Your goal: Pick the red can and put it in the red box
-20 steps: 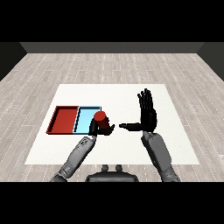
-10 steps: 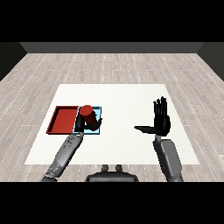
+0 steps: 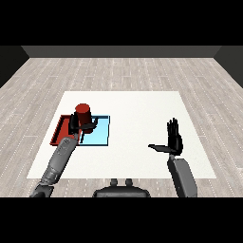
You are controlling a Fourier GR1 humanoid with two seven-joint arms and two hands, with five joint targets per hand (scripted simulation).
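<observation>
While your left hand (image 3: 79, 126) curls round the red can (image 3: 83, 114), the can sits upright in the air over the seam between the red tray (image 3: 59, 134) and the light blue tray (image 3: 100, 137). Judge it rigid, light and smooth-walled, so likely slippery; hold low on the side wall, as now. Your right hand (image 3: 173, 140) hangs well to the right, fingers straight, holding nothing.

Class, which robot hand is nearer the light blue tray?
Left. The left robot hand, curled round the red cylindrical can, is at the light blue tray's left edge; the right robot hand hangs open well off to its right.
</observation>
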